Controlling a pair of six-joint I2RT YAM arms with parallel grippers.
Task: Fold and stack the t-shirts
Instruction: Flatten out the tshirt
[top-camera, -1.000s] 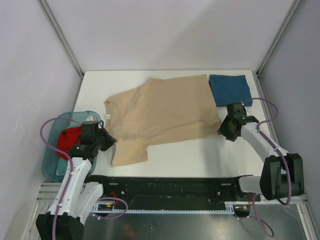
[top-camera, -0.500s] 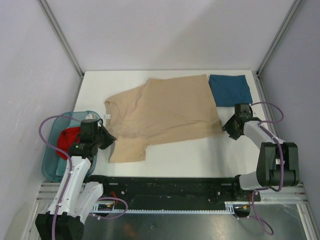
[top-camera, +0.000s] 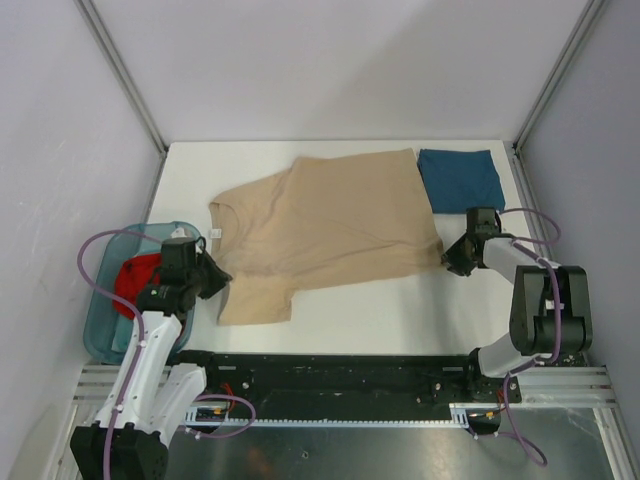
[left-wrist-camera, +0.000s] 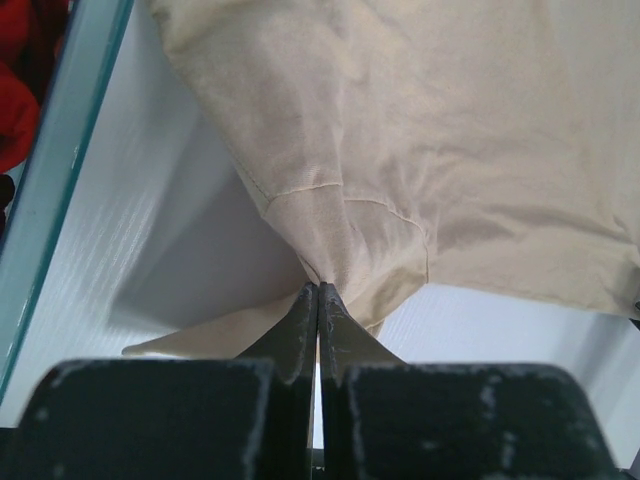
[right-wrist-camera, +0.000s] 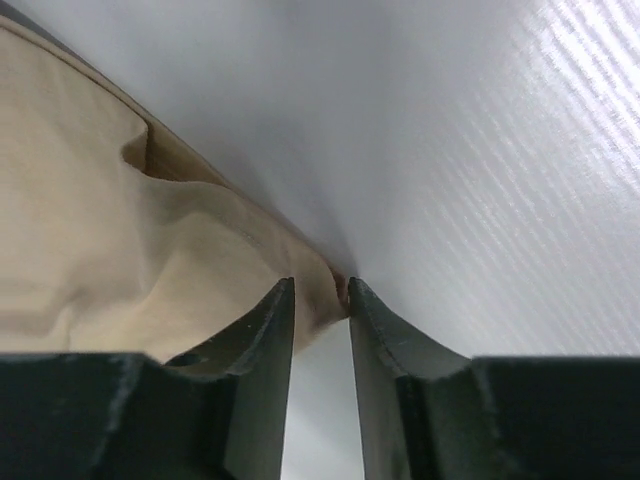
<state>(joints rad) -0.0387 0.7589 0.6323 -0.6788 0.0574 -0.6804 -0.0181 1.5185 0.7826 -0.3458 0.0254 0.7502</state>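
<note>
The tan t-shirt (top-camera: 330, 220) lies spread flat across the middle of the white table, its neck label toward the left. My left gripper (top-camera: 215, 275) is shut on the shirt's near-left sleeve, and the cloth (left-wrist-camera: 450, 120) is pinched between the closed tips (left-wrist-camera: 318, 288). My right gripper (top-camera: 450, 262) is at the shirt's near-right corner. Its jaws (right-wrist-camera: 320, 290) stand narrowly apart with the hem corner (right-wrist-camera: 90, 230) wedged between the tips. The folded dark teal-blue t-shirt (top-camera: 460, 180) lies at the back right. The red t-shirt (top-camera: 135, 280) is bunched in a bin.
A clear blue plastic bin (top-camera: 100, 330) stands off the table's left edge, close beside my left arm; its rim shows in the left wrist view (left-wrist-camera: 70, 150). Grey walls with metal posts enclose the table. A black rail runs along the near edge.
My right gripper has shifted slightly along the shirt's near-right corner and its arm has folded in closer. The near-left sleeve has been tugged slightly by the left gripper.
</note>
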